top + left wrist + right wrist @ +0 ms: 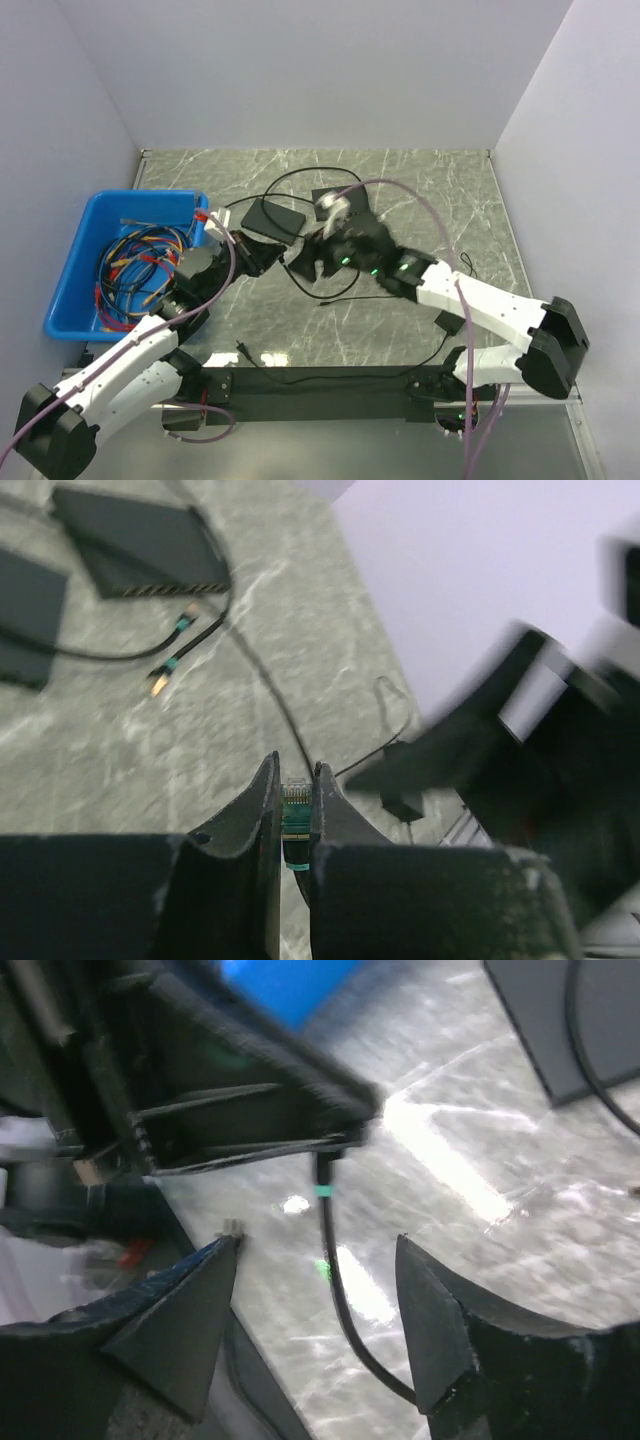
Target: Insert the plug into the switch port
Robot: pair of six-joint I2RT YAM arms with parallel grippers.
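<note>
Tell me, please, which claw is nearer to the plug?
Left. The left claw is shut on the plug, which is clamped inside it. The right claw is open and close by, facing the plug without touching it.

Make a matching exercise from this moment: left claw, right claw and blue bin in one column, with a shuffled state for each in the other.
Things:
1. left claw
2. right claw
3. blue bin

States:
A. open, fingers wide apart
B. holds coloured wires
C. shut on the plug

Pairs: 1-C, 2-A, 3-B
</note>
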